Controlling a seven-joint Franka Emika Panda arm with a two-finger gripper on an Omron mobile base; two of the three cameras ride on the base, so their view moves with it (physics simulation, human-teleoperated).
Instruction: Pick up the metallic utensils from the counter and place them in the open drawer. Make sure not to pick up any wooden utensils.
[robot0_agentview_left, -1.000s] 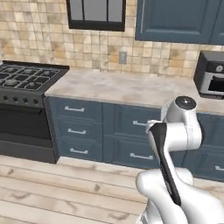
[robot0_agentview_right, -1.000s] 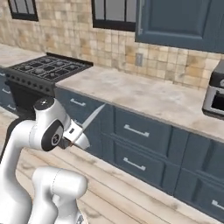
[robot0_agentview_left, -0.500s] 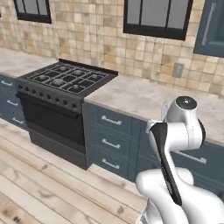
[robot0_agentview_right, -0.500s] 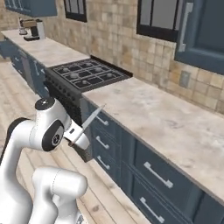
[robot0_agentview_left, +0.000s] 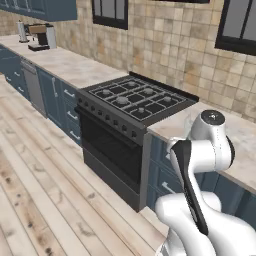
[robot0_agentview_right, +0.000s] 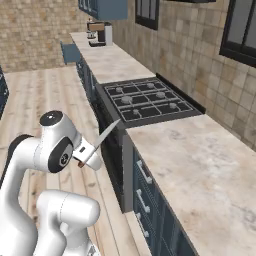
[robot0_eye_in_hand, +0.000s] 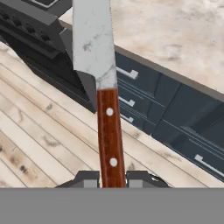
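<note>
I see my two-finger gripper (robot0_eye_in_hand: 112, 177) clenched on the reddish-brown handle of the small silver-bladed knife (robot0_eye_in_hand: 99, 83), blade jutting forward, held above wooden floor (robot0_eye_in_hand: 39, 135), beside black gas stove (robot0_agentview_right: 147, 102), dark blue cabinets (robot0_eye_in_hand: 175, 113)

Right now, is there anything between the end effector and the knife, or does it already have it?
Nothing stands between them: the end effector is already closed on the knife, gripping the reddish-brown handle with the blade pointing away from the hand. In the right base view the knife is carried in the air beside the stove.
</note>
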